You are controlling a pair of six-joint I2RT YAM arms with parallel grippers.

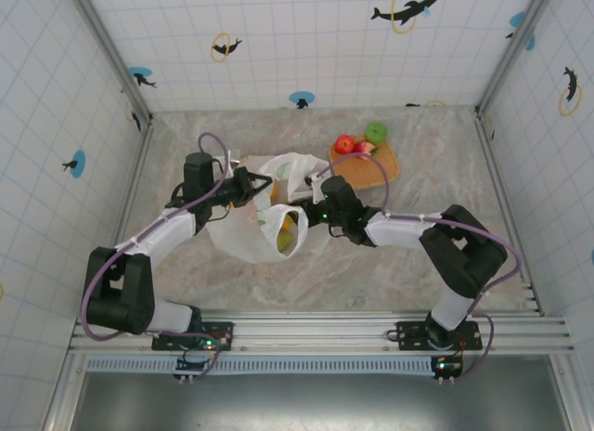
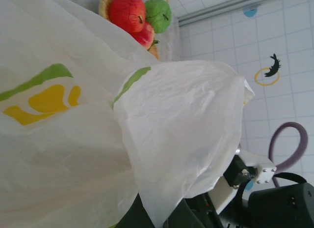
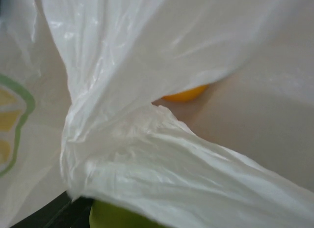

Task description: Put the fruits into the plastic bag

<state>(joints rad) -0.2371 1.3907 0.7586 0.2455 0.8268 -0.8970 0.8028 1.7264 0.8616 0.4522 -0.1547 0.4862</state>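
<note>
the fruits are split between two places: a few yellow and green ones [image 1: 286, 231] lie inside the plastic bag [image 1: 237, 238], showing through its mouth in the view from above, and the right wrist camera catches an orange [image 3: 186, 94] under a fold of film and a green fruit [image 3: 113, 219] at the bottom edge. two red apples [image 1: 345, 145] and a green apple [image 1: 376, 132] sit on the tray [image 1: 385, 171] just behind the bag, not yet packed. the bag lies slumped in the middle of the counter [image 1: 418, 292], its mouth turned toward the arms' bases. the left gripper [image 1: 249, 186] is at the bag's far left rim and the right gripper [image 1: 318, 208] at its right side, one on each side of the opening. to my eye they are there to hold the thin film apart so the mouth stays wide enough to take a fruit. the left gripper is shut, likely pinched on the plastic, but whether the right one is pinched on it or spread i cannot tell, since crinkled film covers the fingers in its wrist view. the tray sits close to the bag's right side, so the apples should need only a short carry. by my reckoning the job is about half done.
</note>
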